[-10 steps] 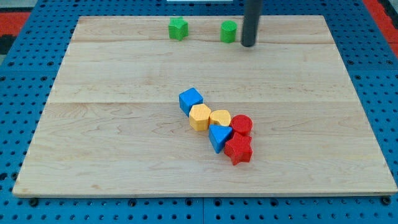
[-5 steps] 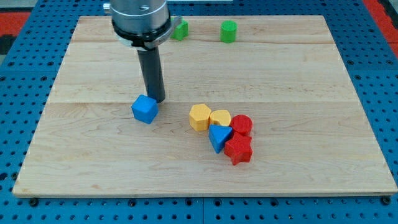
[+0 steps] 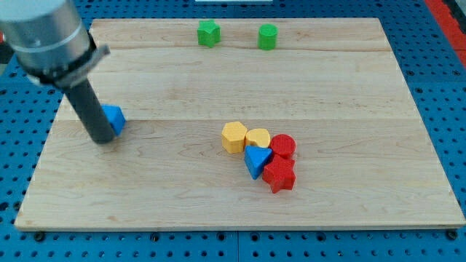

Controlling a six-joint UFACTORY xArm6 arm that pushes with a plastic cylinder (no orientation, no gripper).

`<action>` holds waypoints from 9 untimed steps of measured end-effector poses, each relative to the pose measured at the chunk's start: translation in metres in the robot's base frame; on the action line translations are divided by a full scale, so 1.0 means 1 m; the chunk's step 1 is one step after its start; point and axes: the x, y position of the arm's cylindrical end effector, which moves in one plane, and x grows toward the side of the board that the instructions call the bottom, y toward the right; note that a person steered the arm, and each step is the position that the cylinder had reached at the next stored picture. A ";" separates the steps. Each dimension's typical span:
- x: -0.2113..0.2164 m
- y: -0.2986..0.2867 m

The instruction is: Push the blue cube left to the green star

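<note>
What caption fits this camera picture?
My tip touches the blue cube at the board's left, far from the green star.

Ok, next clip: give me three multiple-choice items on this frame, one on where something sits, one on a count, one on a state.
1. Where is the blue cube?
A. near the board's left edge in the view
B. in the central cluster
C. beside the green blocks at the view's top

2. How many green blocks are on the board?
A. one
B. two
C. three

3. How does my tip stand to the blue cube?
A. far off, at the view's top
B. right against it, on its left in the view
C. resting among the red blocks

Answers: 1 A, it lies alone at the left. 2 B, the green star and another green block. 3 B, the rod partly covers the cube's left side.
</note>
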 end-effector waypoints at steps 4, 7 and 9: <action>-0.133 -0.018; -0.198 0.023; -0.153 0.036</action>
